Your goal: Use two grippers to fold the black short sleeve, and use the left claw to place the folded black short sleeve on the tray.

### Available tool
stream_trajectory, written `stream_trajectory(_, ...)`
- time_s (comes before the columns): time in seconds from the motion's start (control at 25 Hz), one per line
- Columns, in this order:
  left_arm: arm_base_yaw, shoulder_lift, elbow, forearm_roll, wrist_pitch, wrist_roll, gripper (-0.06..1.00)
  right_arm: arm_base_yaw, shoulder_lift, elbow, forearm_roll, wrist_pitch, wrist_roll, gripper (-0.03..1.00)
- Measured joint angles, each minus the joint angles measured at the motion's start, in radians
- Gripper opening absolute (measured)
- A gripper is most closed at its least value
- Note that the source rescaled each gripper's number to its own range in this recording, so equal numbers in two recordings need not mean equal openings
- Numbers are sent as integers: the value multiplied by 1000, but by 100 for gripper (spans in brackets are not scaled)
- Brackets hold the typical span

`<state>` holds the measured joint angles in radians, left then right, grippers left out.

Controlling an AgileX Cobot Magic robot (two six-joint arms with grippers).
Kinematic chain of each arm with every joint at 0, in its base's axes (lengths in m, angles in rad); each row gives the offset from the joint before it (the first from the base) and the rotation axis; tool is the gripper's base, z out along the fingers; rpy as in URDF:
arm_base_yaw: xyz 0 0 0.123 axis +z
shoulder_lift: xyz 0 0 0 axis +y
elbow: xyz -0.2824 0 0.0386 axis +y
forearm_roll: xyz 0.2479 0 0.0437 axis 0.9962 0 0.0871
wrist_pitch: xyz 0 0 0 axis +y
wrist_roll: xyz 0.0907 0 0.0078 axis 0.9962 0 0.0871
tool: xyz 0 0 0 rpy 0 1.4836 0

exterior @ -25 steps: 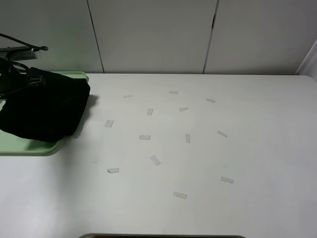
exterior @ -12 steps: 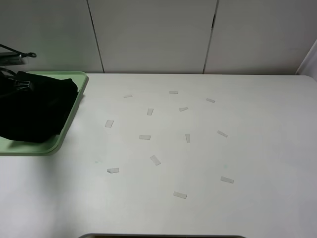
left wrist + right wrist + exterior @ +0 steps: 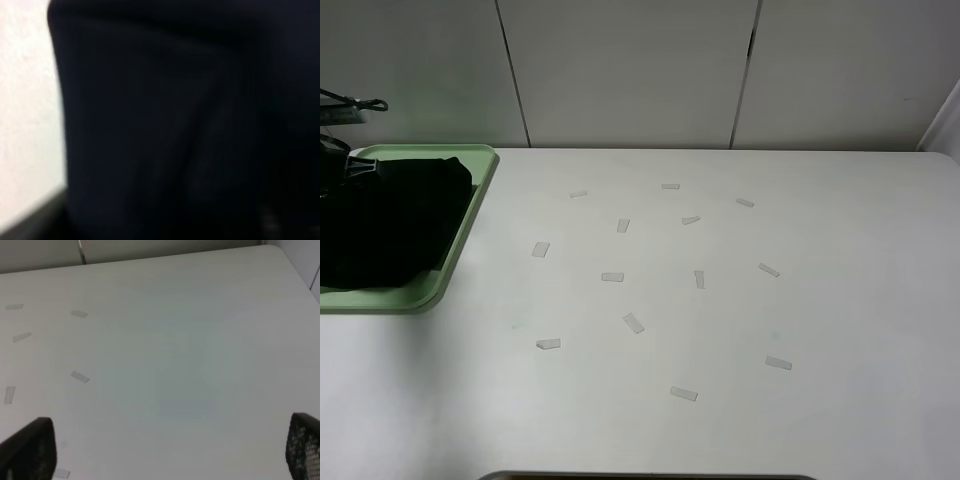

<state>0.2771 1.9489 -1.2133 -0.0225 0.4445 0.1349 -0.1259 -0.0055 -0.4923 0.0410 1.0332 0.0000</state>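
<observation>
The black short sleeve (image 3: pixel 390 225) lies as a folded bundle on the pale green tray (image 3: pixel 468 215) at the table's far left. The left claw (image 3: pixel 350 165) shows only partly at the picture's edge, at the bundle's back left corner, and its jaws are hidden. Blurred black fabric (image 3: pixel 165 125) fills the left wrist view right up to the camera. In the right wrist view, the right gripper (image 3: pixel 167 442) hovers over bare white table, its two fingertips (image 3: pixel 30 445) spread far apart with nothing between them. It is out of the exterior view.
Several small pale tape strips (image 3: pixel 612 277) are scattered over the middle of the white table (image 3: pixel 820 300). Grey wall panels stand along the table's back edge. A thin black cable (image 3: pixel 350 100) hangs above the tray's back corner.
The black bundle moved left off the tray's right rim and sank flatter onto the tray. The left arm drew back toward the left edge.
</observation>
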Motion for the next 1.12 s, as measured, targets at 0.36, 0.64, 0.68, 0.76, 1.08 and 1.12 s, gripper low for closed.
stream_trajectory(0.36, 0, -56, -55, 0, 106, 0, 99, 0, 0, 0, 0, 0, 0, 100)
stream_trajectory(0.64, 0, -130, -102, 0, 266, -67, 100, 0, 0, 0, 0, 0, 0, 100)
stream_trajectory(0.68, 0, -130, -102, 0, 266, -67, 100, 0, 0, 0, 0, 0, 0, 100)
stream_trajectory(0.76, 0, -124, -91, 0, 290, -79, 100, 0, 0, 0, 0, 0, 0, 100)
stream_trajectory(1.08, 0, -15, -41, 1, 258, -82, 100, 0, 0, 0, 0, 0, 0, 100)
stream_trajectory(1.12, 0, -15, -41, 1, 258, -82, 100, 0, 0, 0, 0, 0, 0, 100)
